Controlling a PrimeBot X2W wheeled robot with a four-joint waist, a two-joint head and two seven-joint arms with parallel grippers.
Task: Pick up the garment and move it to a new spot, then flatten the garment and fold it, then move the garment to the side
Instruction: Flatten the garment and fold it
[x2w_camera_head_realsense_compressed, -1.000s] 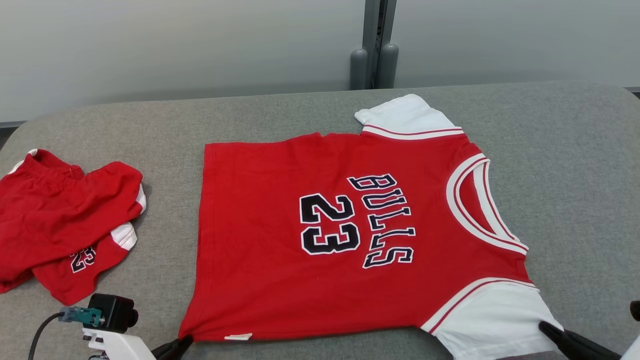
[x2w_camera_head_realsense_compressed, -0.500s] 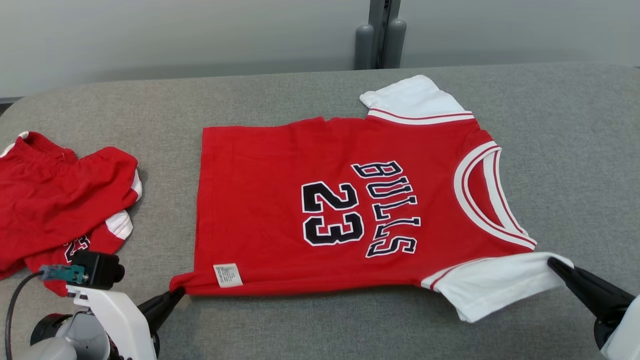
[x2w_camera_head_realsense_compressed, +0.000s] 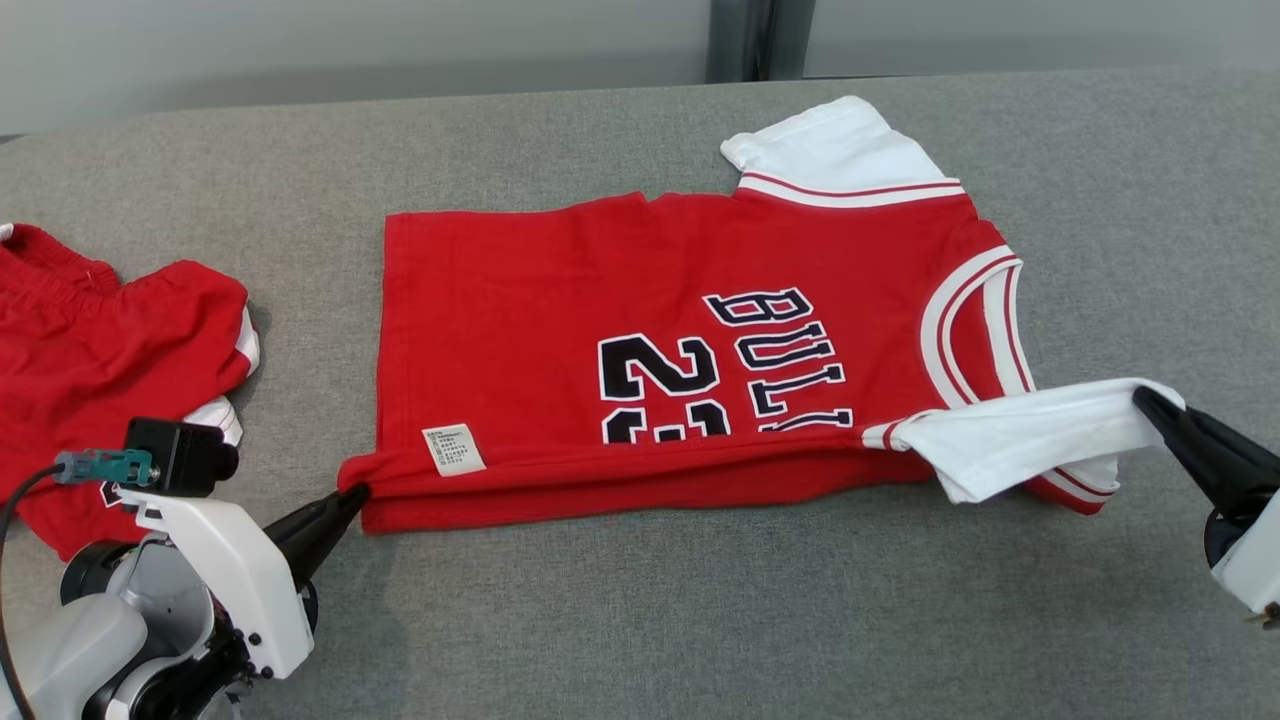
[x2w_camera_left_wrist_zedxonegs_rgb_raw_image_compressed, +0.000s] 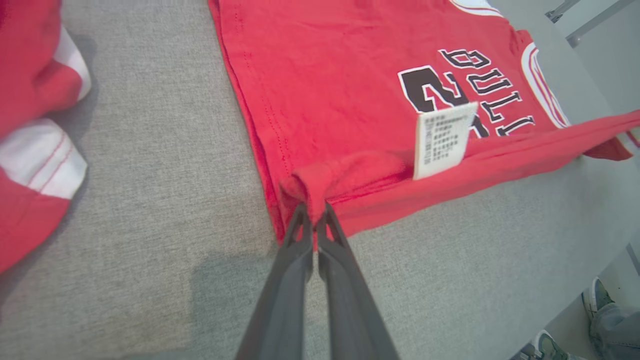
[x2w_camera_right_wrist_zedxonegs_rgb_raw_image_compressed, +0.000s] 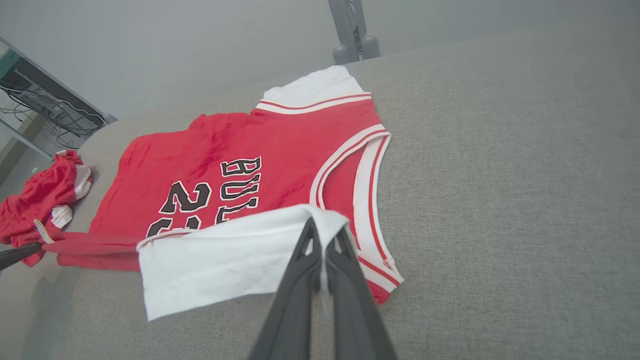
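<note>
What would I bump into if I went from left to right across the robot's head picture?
red shorts → left fingers, pinching the shirt's corner → red jersey → right fingers, pinching its white sleeve

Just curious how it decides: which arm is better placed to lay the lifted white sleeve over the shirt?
Right: the right gripper pinches that sleeve; the left gripper holds the hem corner of the shirt.
</note>
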